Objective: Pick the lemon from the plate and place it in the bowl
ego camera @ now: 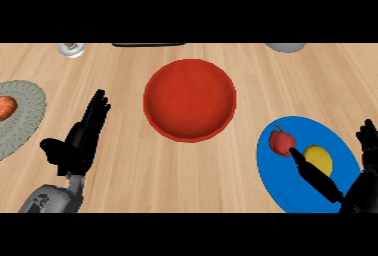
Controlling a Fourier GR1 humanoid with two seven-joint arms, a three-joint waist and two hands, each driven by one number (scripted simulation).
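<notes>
sitting between right hand [360, 194] thumb and fingers [367, 136]: lemon [319, 160]

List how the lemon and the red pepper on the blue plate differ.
The lemon is yellow and rounded; the pepper is red with a stem on top. The lemon lies near the middle of the blue plate; the pepper sits nearer its left rim. Both rest on that plate.

Place: a kitchen.
Surface: pale wooden counter [192, 175].
Tableware: red bowl [190, 100], blue plate [284, 185], grey plate [29, 117].
Food: lemon [321, 157] on the blue plate.
</notes>
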